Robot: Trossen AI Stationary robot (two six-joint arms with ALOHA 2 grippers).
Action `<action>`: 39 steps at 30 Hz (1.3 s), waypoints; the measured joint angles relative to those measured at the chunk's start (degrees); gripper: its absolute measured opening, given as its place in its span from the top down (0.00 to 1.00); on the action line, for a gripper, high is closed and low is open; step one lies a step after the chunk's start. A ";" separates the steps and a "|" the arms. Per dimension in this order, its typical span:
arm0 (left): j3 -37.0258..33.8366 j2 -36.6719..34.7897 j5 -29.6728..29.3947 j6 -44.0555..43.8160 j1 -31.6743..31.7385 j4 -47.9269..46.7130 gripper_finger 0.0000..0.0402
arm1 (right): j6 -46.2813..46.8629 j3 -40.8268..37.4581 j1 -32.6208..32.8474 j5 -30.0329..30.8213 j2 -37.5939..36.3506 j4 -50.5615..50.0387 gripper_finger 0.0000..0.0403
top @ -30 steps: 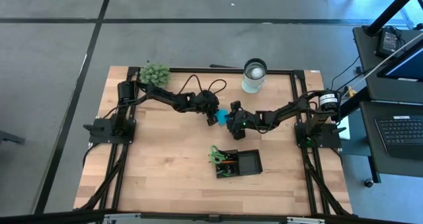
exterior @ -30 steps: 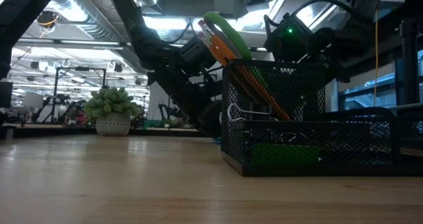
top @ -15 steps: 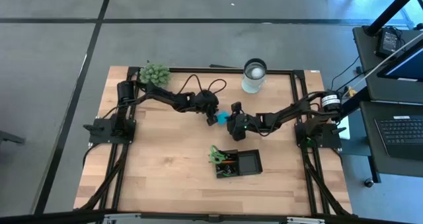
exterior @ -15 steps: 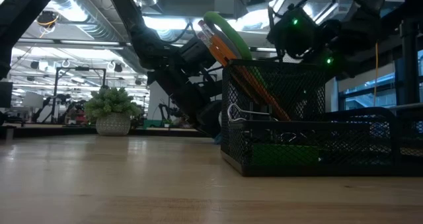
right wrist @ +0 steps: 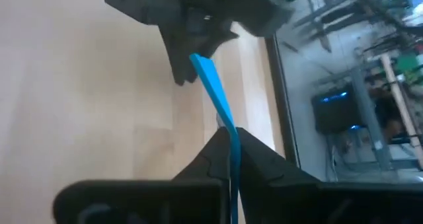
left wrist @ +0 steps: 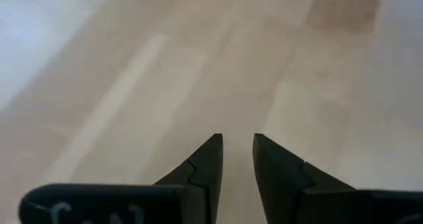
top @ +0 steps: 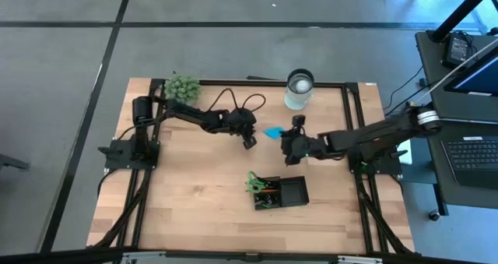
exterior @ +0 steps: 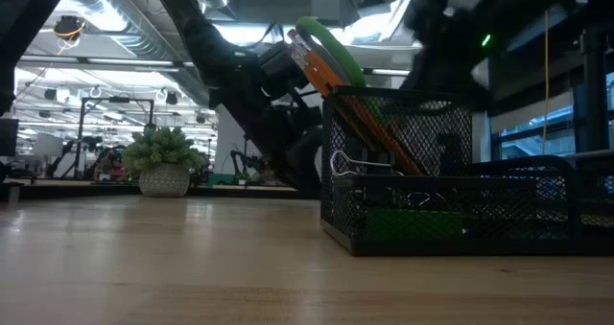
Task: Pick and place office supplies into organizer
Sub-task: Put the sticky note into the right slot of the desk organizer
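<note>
The blue note pad (top: 273,132) hangs over the middle of the table with my right gripper (top: 285,137) shut on it; the right wrist view shows it edge-on (right wrist: 211,85). Just to its left, my left gripper (top: 250,142) stands over bare wood, its fingers (left wrist: 238,139) a narrow gap apart with nothing between them. Nearer the front edge sits the black mesh organizer (top: 282,192). The green-handled scissors (exterior: 331,52) and orange pencils (exterior: 321,71) lean out of its tall compartment, and a green block (exterior: 413,224) lies inside it. My right gripper pinches the blue pad by one edge (right wrist: 230,139) between its two fingers. The fingers come from the table's right, slanting down. The pad sticks out past the fingertips toward my left gripper, lifted clear of the table.
A fuzzy green plant ball (top: 182,86) sits at the far left corner and a white round cup (top: 299,89) at the far edge, right of centre. Bare wood lies left of and in front of the organizer.
My right gripper has risen and drawn back toward the table's right edge, taking the blue pad up and away from my left gripper. The pad, down between the two grippers a second ago, now hangs clear of the table.
</note>
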 joint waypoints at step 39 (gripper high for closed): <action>0.20 -0.15 -6.77 -8.97 -16.63 -10.39 0.81 | 71.95 43.07 35.82 -6.77 28.13 -69.92 0.98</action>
